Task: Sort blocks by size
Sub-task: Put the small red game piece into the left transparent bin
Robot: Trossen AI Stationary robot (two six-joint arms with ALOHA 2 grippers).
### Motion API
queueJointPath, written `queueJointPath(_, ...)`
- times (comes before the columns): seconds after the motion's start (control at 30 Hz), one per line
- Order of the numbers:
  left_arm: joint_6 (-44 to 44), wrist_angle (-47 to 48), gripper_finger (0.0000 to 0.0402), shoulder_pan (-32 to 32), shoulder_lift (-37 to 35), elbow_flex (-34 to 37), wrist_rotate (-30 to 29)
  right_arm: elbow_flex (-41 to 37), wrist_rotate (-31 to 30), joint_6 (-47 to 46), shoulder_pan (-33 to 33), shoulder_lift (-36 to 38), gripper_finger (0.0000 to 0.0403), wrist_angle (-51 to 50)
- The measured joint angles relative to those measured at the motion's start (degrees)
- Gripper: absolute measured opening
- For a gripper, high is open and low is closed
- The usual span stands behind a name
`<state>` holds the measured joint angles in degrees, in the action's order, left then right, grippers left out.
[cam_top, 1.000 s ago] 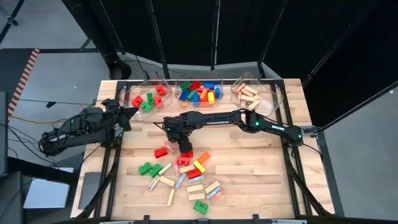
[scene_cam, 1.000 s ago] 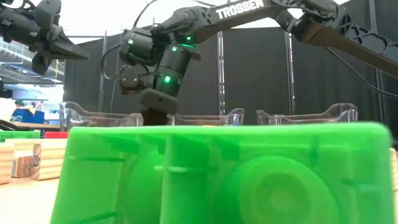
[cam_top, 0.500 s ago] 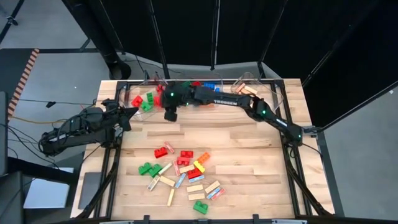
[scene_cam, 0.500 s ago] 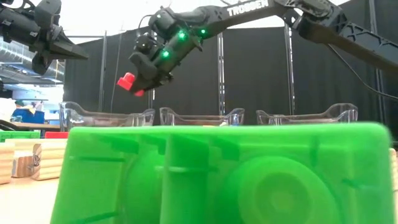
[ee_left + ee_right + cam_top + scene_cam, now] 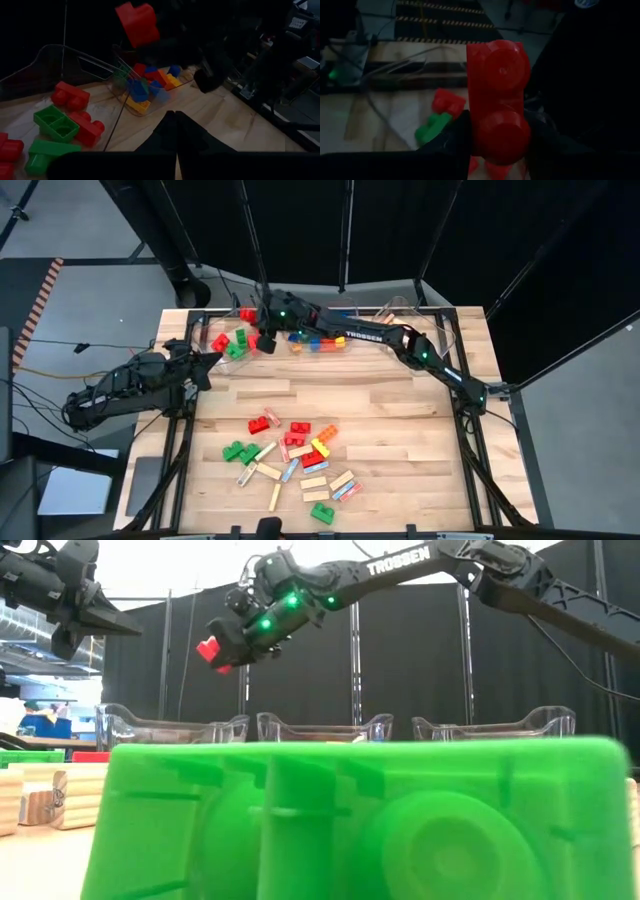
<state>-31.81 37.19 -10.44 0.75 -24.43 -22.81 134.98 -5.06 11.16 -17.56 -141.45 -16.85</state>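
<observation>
Red brick [image 5: 499, 100] clamped in right gripper [image 5: 262, 340] jaws, lifted off desk [image 5: 400, 440], above left bin [image 5: 222, 330] at about 11 o'clock of desk in high view. In low view red brick [image 5: 210, 649] hangs well above bin rims. In left wrist view same brick [image 5: 137, 22] sits high over bin wall. Left bin holds red and green bricks [image 5: 232, 343]. Middle bin [image 5: 350, 320] at 12 o'clock holds mixed blue, red, yellow, orange bricks [image 5: 312, 340]. Right bin [image 5: 435, 330] at 1 o'clock holds tan bars [image 5: 392, 325]. Loose pile [image 5: 295, 460] of bricks and tan bars on desk toward 6 o'clock; one green brick [image 5: 360, 820] fills low view foreground. Left gripper [image 5: 210, 362] at 9 o'clock edge of desk, jaws closed, holding nothing, just beside left bin, apart from it.
</observation>
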Motion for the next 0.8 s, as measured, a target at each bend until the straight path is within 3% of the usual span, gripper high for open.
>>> queueJointPath(0.1, -0.02, 0.0, 0.0002, 0.0, 0.01, 0.0, -0.39, 0.0, 1.36, 0.04, -0.71, 0.0, 0.0155, 2.4)
queueJointPath(0.27, -0.01, 0.0, 0.0002, 0.0, 0.01, 0.0, -0.52, 0.0, 2.12, -3.35, -1.76, 0.0, 0.0245, 3.06)
queueJointPath(0.37, 0.0, 0.0, 0.0002, 0.0, 0.02, 0.0, -0.54, -1.05, 2.14, -3.55, -1.93, 0.0, 0.027, 2.7)
queueJointPath(0.53, 0.0, 0.0, 0.0002, 0.0, 0.0, 0.0, -0.56, -0.82, 3.41, -3.61, -1.5, 0.16, 0.0262, -1.73)
queueJointPath(0.8, 0.0, 0.02, 0.0002, 0.0, 0.0, 0.0, -0.61, -0.04, 20.18, 5.73, 6.95, 6.62, 0.0221, -23.09)
